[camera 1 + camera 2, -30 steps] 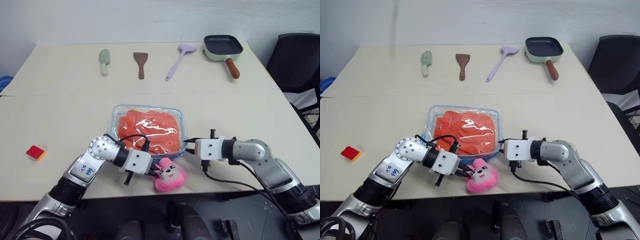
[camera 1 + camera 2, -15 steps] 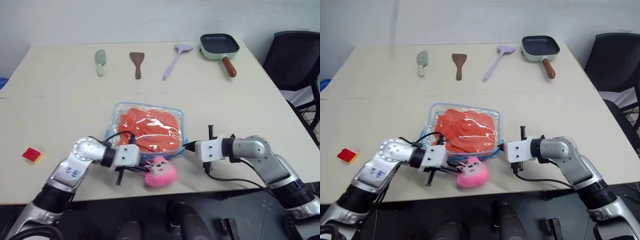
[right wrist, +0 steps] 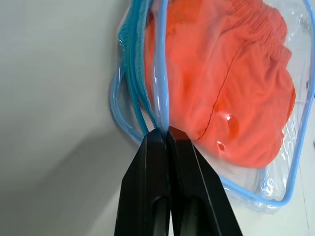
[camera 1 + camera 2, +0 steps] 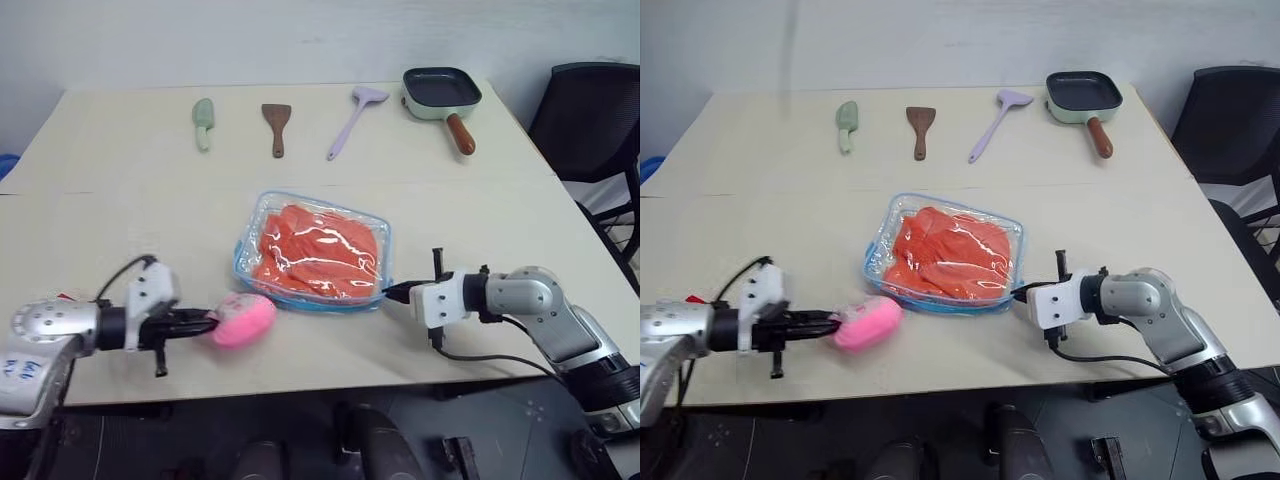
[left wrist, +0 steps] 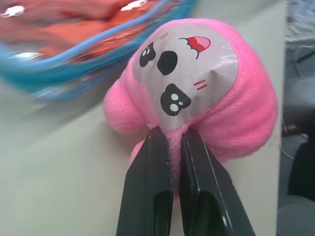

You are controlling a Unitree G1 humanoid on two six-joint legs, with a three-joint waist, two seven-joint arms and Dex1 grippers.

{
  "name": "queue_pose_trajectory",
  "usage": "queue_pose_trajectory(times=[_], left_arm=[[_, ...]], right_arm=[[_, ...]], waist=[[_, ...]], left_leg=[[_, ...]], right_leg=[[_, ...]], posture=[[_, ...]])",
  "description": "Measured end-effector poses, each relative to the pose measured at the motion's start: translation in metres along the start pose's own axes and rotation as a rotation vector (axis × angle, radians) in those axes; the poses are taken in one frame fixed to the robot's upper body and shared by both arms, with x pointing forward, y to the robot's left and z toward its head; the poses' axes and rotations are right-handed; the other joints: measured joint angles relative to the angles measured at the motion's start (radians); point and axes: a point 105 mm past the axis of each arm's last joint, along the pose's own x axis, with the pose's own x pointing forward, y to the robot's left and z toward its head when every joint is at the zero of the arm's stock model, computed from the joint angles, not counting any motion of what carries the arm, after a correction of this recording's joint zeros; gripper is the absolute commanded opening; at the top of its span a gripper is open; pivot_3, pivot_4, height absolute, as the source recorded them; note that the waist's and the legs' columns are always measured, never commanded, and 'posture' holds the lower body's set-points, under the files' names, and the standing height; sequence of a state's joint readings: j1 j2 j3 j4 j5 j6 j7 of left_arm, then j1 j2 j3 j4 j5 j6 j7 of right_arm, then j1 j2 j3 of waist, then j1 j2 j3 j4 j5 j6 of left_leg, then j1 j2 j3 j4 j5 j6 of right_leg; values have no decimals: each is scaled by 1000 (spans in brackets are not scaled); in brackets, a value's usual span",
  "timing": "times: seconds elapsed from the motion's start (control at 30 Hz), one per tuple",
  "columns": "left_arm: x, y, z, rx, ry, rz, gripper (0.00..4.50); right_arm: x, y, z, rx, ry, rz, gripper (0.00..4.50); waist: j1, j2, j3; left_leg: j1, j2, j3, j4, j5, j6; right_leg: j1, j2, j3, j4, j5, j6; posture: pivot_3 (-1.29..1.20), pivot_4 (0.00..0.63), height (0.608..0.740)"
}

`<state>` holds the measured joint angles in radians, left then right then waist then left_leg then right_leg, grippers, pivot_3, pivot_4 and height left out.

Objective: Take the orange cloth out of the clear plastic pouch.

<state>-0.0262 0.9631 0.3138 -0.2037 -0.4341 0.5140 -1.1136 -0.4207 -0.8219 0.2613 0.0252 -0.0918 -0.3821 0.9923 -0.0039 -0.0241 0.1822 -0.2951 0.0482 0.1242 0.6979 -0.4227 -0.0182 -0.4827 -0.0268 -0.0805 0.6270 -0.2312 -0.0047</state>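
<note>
The clear plastic pouch (image 4: 315, 252), with the orange cloth (image 4: 320, 250) inside, is pinched at its corner by the right gripper (image 3: 165, 132). The pink plush toy (image 4: 243, 320) is clamped by the left gripper (image 5: 170, 135) near the table's (image 4: 120, 210) front edge.

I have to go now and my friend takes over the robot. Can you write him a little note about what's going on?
Left gripper: shut on the pink plush toy, holding it off to the left of the clear plastic pouch.
Right gripper: shut on the pouch's blue edge at its near right corner.
The orange cloth sits inside the pouch, mid-table.
Done: pouch edge pinched, toy in the left gripper.
Left: let go of the toy, open the pouch, pull the cloth out.
</note>
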Motion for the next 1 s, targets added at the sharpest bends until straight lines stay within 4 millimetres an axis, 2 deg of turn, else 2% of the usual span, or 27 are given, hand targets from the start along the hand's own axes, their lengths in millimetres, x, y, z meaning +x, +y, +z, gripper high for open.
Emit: queue_pose_trajectory(times=[0.23,0.4,0.43,0.53,0.73,0.83,0.87,0.9,0.97,1.0], left_arm=[[-28,31,-8,-62,19,124,0],[-21,28,-6,-66,1,108,0],[-17,25,-6,-83,-13,98,0],[-8,22,-11,-149,-34,86,824],[-7,16,-13,-211,-51,72,2751],[-16,24,-11,-244,-73,115,3732],[-24,33,-9,-269,-88,152,3739],[-30,40,-5,-282,-105,179,3739],[-44,55,18,-313,-177,198,3739],[-52,60,37,-301,-224,190,3739]], right_arm=[[-5,0,-6,-11,-6,-14,27],[-7,-2,-7,-7,-5,-21,27],[-7,-2,-7,2,-4,-23,223],[-7,-2,-9,48,2,-24,983],[-11,5,-5,145,-17,-20,3035],[-25,-1,3,275,-49,-71,4101],[-32,-5,7,329,-64,-92,4404],[-36,-8,10,355,-74,-103,4460],[-44,-11,21,440,-112,-114,4460],[-47,-12,28,483,-137,-117,4460]], waist=[[0,0,0],[0,0,0],[0,0,0],[0,0,0],[0,0,0],[1,0,0],[2,0,0],[2,0,0],[6,-1,0],[8,-2,0]], left_leg=[[0,0,1,0,0,0],[0,0,2,0,0,-1],[0,0,2,0,0,-1],[0,0,2,0,0,-1],[0,1,2,0,-1,-1],[0,1,1,0,-1,-1],[0,1,1,0,-1,-1],[0,1,1,0,-1,-1],[1,-1,0,1,-1,-1],[1,0,0,1,-1,-1]], right_leg=[[-1,0,0,0,0,0],[-1,0,0,0,0,0],[-1,0,0,1,0,0],[-1,0,1,1,0,0],[-1,0,1,1,0,0],[-1,0,0,1,0,0],[-1,0,0,1,0,0],[-1,0,0,1,0,0],[-1,0,-1,1,0,0],[-1,0,-2,0,0,0]], posture=[[0,150,740],[0,150,740],[0,150,740],[0,150,740],[0,150,740],[0,150,740],[0,150,740],[0,150,740],[0,150,740],[0,150,740]])
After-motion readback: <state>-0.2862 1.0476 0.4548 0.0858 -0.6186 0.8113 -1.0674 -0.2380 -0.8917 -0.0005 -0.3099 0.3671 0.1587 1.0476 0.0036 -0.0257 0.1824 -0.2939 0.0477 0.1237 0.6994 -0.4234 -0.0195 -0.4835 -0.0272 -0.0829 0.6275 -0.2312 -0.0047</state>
